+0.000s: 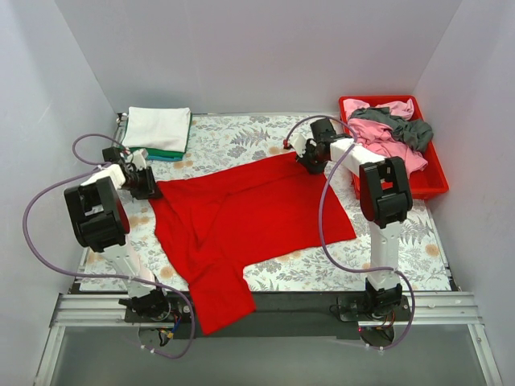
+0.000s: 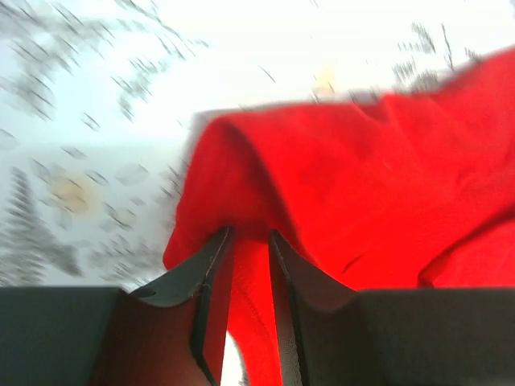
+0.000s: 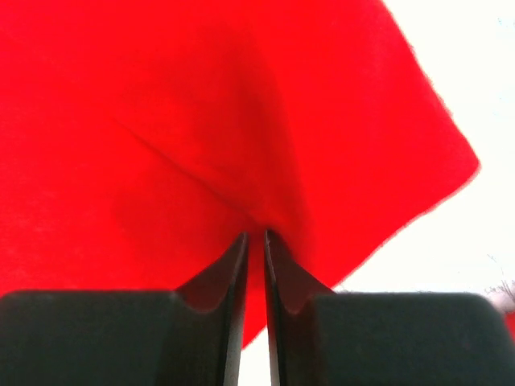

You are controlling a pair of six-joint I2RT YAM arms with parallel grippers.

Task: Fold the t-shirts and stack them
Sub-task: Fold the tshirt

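At the far left corner of the leaf-patterned tabletop (image 1: 402, 241), a folded white t-shirt (image 1: 158, 129) is lying on top of a folded green t-shirt (image 1: 165, 153), of which only the near edge is showing. Just near of that stack, the left claw (image 1: 147, 186) is reaching down to the left edge of the red t-shirt (image 1: 249, 217). In the left wrist view its dark fingers (image 2: 211, 273) are standing close together with a ridge of the red cloth running between them, but the claw is partly open around the shirt, and the fabric is bunching up just beyond the tips.

The red t-shirt is spreading across the middle of the tabletop, rumpled on its left half and flatter on its right, with one end hanging over the near edge between the two arm bases.

Further right, the right claw (image 1: 310, 161) is sitting at the shirt's far corner. The right wrist view is showing its fingertips (image 3: 238, 257) nearly touching, pinching a crease of the red cloth, so it is gripping the shirt.

At the far right, a red tray (image 1: 434, 186) is holding a crumpled pink t-shirt (image 1: 378, 133) and a dark grey t-shirt (image 1: 406, 126) heaped together, the grey one lying over the pink.
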